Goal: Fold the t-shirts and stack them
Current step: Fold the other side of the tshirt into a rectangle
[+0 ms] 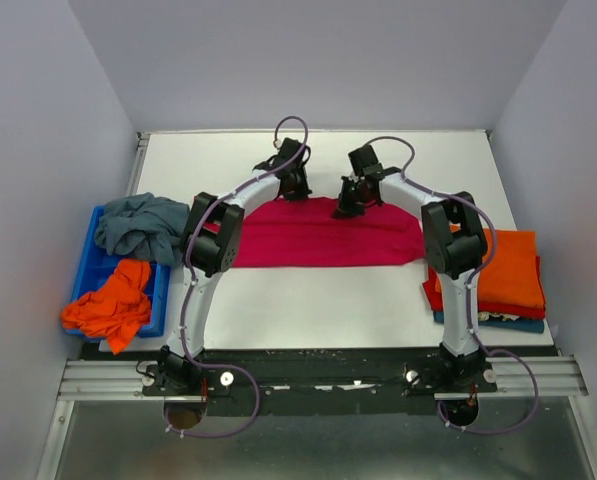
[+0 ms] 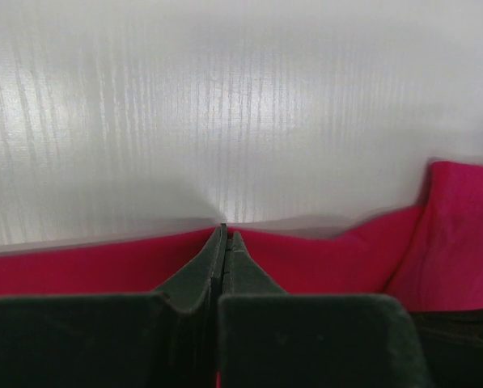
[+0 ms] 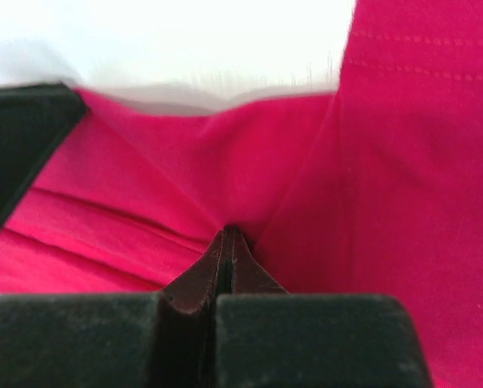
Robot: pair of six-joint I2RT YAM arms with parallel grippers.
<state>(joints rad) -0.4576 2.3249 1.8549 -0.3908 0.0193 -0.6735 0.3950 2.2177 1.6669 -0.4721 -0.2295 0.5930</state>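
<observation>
Nearest, at the lower left of the top view, a crumpled orange shirt (image 1: 113, 300) and a grey shirt (image 1: 143, 228) lie unfolded on the tray (image 1: 83, 270). At the lower right a stack (image 1: 508, 270) of folded shirts, orange on top, looks finished. Across the centre the pink shirt (image 1: 318, 240) lies as a wide band on the table (image 1: 308, 310), possibly folded once already. At its far edge the left gripper (image 2: 225, 234) and right gripper (image 3: 229, 234) are each clenched on the fabric, which puckers up to the pinched tips. I judge the task about half done: this shirt needs its last folds and stacking, then the two on the tray.
</observation>
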